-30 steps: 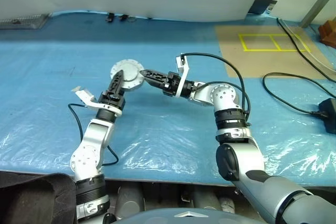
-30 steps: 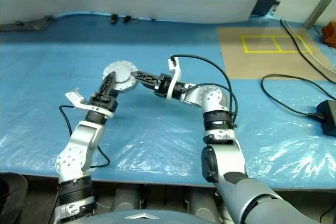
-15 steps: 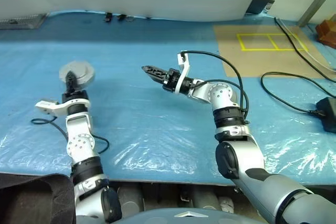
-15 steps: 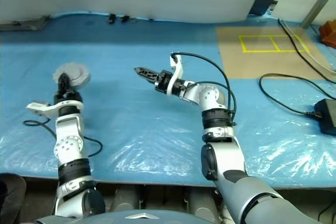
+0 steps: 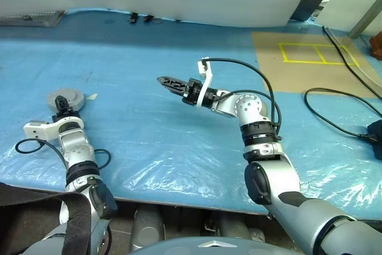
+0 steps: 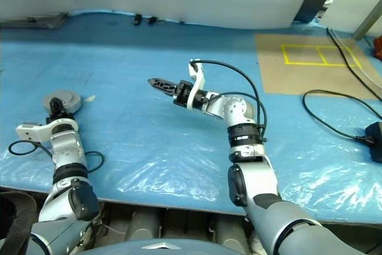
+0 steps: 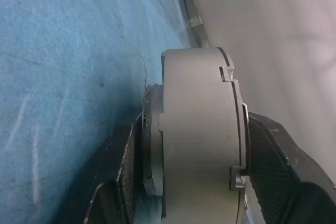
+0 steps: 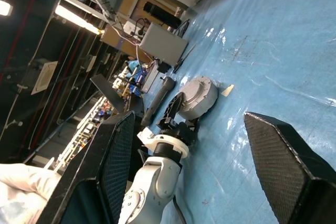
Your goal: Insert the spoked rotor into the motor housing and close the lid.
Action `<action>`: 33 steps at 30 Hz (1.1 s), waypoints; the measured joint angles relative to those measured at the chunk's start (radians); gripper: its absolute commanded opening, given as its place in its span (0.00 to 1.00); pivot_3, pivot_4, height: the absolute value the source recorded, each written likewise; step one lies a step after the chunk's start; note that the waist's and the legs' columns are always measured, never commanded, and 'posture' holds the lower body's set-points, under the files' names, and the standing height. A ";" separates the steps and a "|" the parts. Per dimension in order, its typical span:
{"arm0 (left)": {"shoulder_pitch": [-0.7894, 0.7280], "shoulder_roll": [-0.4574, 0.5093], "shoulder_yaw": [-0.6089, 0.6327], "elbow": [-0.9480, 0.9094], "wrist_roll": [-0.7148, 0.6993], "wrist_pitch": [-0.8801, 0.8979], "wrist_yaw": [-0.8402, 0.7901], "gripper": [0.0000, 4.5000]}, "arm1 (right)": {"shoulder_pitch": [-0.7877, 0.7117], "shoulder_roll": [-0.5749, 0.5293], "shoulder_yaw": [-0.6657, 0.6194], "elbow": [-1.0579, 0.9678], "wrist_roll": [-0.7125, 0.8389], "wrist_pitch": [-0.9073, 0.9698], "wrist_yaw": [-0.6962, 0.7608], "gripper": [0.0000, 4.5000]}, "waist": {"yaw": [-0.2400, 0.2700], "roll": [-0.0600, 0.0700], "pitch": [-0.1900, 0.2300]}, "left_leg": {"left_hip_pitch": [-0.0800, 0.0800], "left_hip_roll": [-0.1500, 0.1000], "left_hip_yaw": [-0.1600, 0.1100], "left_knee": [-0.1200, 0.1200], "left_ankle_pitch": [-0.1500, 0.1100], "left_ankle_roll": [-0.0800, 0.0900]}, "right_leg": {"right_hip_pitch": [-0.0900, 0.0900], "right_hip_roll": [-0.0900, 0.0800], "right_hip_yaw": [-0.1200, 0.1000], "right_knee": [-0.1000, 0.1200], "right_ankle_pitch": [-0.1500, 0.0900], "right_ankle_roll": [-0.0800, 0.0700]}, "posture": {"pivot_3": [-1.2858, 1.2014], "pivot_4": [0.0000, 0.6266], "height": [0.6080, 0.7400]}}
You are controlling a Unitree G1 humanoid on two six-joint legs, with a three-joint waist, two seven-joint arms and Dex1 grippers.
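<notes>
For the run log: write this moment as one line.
left tool: shut on motor housing, low over blue sheet at robot's left | right tool: open, holds nothing, mid-table | assembly: lid on

Grey motor housing (image 5: 67, 98) on blue table cover (image 5: 137, 117).

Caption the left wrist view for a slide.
Left gripper clamps the closed grey motor housing edge-on above the blue table.

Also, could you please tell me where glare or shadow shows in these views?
Left eye view: white glare on the crinkled plastic sheet near the table's front edge. Right wrist view: bright strip lights against a dark room. Left wrist view: the blue cover darkens into shadow beside the motor housing.
</notes>
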 measured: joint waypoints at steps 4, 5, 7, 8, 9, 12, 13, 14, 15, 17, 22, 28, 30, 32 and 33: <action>0.028 -0.047 0.010 -0.067 0.013 -0.026 0.012 0.74 | 0.003 -0.001 0.002 -0.016 0.000 0.001 0.000 0.77 | 0.000 0.000 0.000 | 0.000 0.000 0.000 0.000 0.000 0.000 | 0.000 0.000 0.000 0.000 0.000 0.000 | 0.52 0.24 1.00; 0.039 -0.061 0.010 -0.101 0.024 -0.041 0.026 0.81 | 0.003 -0.001 0.003 -0.020 0.000 0.002 0.000 0.77 | -0.001 0.000 0.000 | 0.000 0.000 0.000 0.000 0.000 0.000 | 0.000 0.000 0.000 0.000 0.000 0.000 | 0.52 0.24 1.00; 0.051 -0.071 0.012 -0.138 0.038 -0.070 0.053 0.95 | 0.003 -0.002 0.004 -0.023 0.000 0.002 0.001 0.77 | -0.002 0.000 0.000 | 0.001 0.000 0.000 0.000 0.000 0.000 | 0.000 0.000 0.000 0.001 0.000 0.000 | 0.52 0.24 1.00; 0.059 -0.079 0.017 -0.163 0.048 -0.095 0.077 0.99 | 0.003 -0.004 0.006 -0.024 0.000 0.002 0.004 0.77 | -0.003 0.000 0.000 | 0.001 0.000 0.000 0.000 0.000 0.000 | 0.000 0.000 0.000 0.001 0.000 0.000 | 0.52 0.24 1.00; 0.069 -0.084 0.021 -0.181 0.056 -0.113 0.091 0.99 | 0.003 -0.007 0.007 -0.024 0.000 0.002 0.007 0.77 | -0.003 0.000 0.000 | 0.001 0.000 0.000 0.000 0.000 0.000 | 0.000 0.000 0.000 0.001 0.000 0.000 | 0.52 0.24 1.00; 0.112 -0.096 0.029 -0.230 0.119 -0.171 0.167 0.99 | 0.003 -0.015 0.014 -0.024 -0.003 0.000 0.018 0.77 | -0.003 0.000 0.000 | 0.001 0.000 0.000 0.000 0.000 0.000 | 0.000 0.000 0.001 0.001 0.000 0.000 | 0.52 0.24 1.00; 0.130 -0.097 0.025 -0.247 0.148 -0.183 0.189 0.99 | 0.003 -0.017 0.019 -0.024 -0.007 -0.003 0.021 0.77 | -0.003 0.000 0.000 | 0.001 0.000 0.000 0.000 0.000 0.000 | 0.000 0.000 0.001 0.001 0.000 0.000 | 0.52 0.24 1.00; 0.149 -0.096 0.018 -0.266 0.176 -0.191 0.203 0.99 | 0.003 -0.020 0.027 -0.024 -0.017 -0.009 0.025 0.77 | -0.002 0.000 0.000 | 0.001 0.000 0.000 0.000 0.000 0.000 | 0.000 0.000 0.001 0.001 0.000 0.000 | 0.52 0.24 1.00; 0.169 -0.096 0.005 -0.288 0.202 -0.193 0.207 0.99 | 0.003 -0.022 0.038 -0.024 -0.027 -0.019 0.029 0.77 | -0.001 0.000 0.000 | 0.001 0.000 0.000 0.000 0.000 0.000 | 0.000 0.000 0.000 0.001 0.000 0.000 | 0.52 0.24 1.00; 0.225 -0.091 -0.050 -0.359 0.266 -0.190 0.179 0.99 | 0.004 -0.026 0.074 -0.024 -0.067 -0.066 0.038 0.77 | -0.001 0.000 0.000 | 0.001 0.000 0.000 0.000 0.000 0.000 | 0.000 -0.001 0.000 0.001 0.000 0.000 | 0.52 0.24 1.00; 0.342 -0.042 -0.213 -0.592 0.335 -0.120 0.026 0.99 | 0.054 -0.050 0.180 -0.080 -0.197 -0.233 0.054 0.77 | 0.002 -0.001 0.000 | 0.001 0.000 0.000 0.000 0.000 0.000 | 0.000 -0.002 0.000 0.001 -0.001 -0.001 | 0.52 0.24 1.00; 0.526 0.078 -0.437 -0.822 0.399 0.039 -0.197 0.99 | 0.186 -0.147 0.287 -0.211 -0.355 -0.469 0.101 0.77 | -0.002 -0.001 0.000 | 0.002 0.000 0.000 0.000 0.000 0.000 | 0.000 -0.002 0.001 0.001 -0.001 -0.002 | 0.52 0.24 1.00; 0.564 0.115 -0.482 -0.856 0.417 0.068 -0.264 0.99 | 0.243 -0.182 0.318 -0.244 -0.402 -0.552 0.118 0.77 | -0.003 0.000 0.000 | 0.002 0.000 0.001 -0.001 0.000 0.000 | 0.000 -0.001 0.001 0.001 -0.003 -0.004 | 0.52 0.24 1.00; 0.595 0.167 -0.525 -0.866 0.462 0.073 -0.343 0.99 | 0.297 -0.224 0.343 -0.277 -0.422 -0.590 0.160 0.77 | -0.006 0.000 0.000 | 0.003 0.000 0.001 -0.001 0.000 0.000 | 0.000 -0.001 0.001 0.001 -0.003 -0.004 | 0.52 0.24 1.00; 0.607 0.185 -0.542 -0.867 0.482 0.073 -0.376 1.00 | 0.318 -0.243 0.350 -0.291 -0.432 -0.605 0.175 0.81 | -0.009 0.000 0.000 | 0.003 0.000 0.001 -0.001 0.000 0.000 | 0.000 -0.001 0.002 0.001 -0.003 -0.004 | 0.52 0.24 1.00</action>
